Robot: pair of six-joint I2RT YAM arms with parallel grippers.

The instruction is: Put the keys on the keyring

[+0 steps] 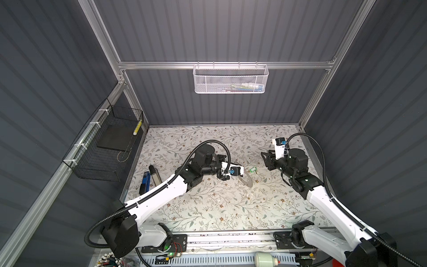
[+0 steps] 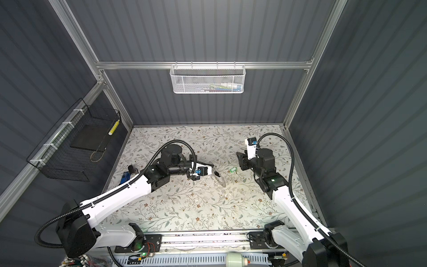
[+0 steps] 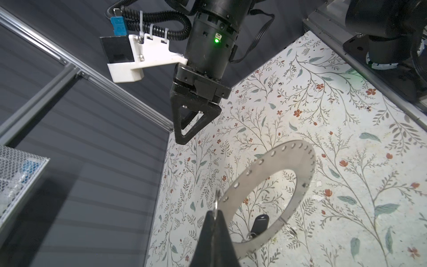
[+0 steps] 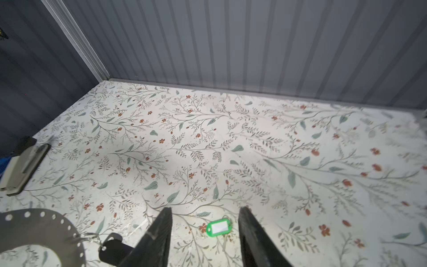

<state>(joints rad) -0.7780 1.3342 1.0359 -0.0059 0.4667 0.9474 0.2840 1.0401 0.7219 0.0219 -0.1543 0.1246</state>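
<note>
Right claw (image 4: 204, 210) is hanging above the desk (image 4: 254, 143) with its jaws wide apart, gripping nothing. Its tips are framing the tag (image 4: 218, 228), which is lying flat and untouched, right of the keyring (image 4: 34, 222). Left claw (image 3: 213, 212) is clamping the keyring by a wire loop (image 3: 216, 201) at its rim and holding the plate tilted. Whether its low edge is touching the desk I cannot tell. The key (image 3: 260, 223) is hanging from another loop, so it looks threaded already. The step in hand seems to be picking up the tag. Next, the right claw is going to need to drop, close on the tag's body leaving its hole free, then carry it left to a free loop.
</note>
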